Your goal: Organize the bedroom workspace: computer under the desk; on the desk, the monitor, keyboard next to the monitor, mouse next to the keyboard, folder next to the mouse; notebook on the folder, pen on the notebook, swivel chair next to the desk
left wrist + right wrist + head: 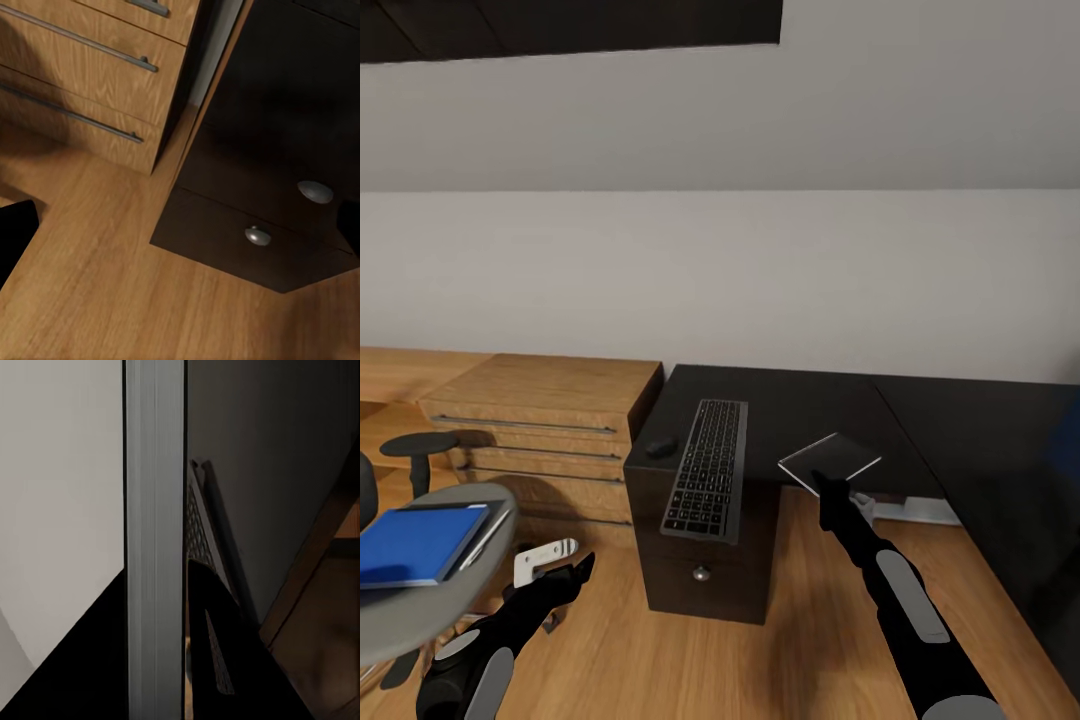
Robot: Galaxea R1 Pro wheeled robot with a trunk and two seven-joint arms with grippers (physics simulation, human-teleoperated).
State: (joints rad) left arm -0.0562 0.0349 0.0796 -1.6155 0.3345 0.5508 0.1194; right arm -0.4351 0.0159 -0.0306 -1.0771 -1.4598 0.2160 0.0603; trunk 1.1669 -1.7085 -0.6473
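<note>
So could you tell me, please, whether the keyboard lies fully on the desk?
No. The keyboard lies flat on the desk, but its near end juts out over the front edge above the drawer knob.

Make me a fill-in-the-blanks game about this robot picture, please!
1. The keyboard lies on the black ____.
2. The folder on the swivel chair is colored ____.
3. The right end effector holds up the thin grey ____.
4. The cabinet beside the desk is made of light ____.

Missing words: desk; blue; notebook; wood
</note>
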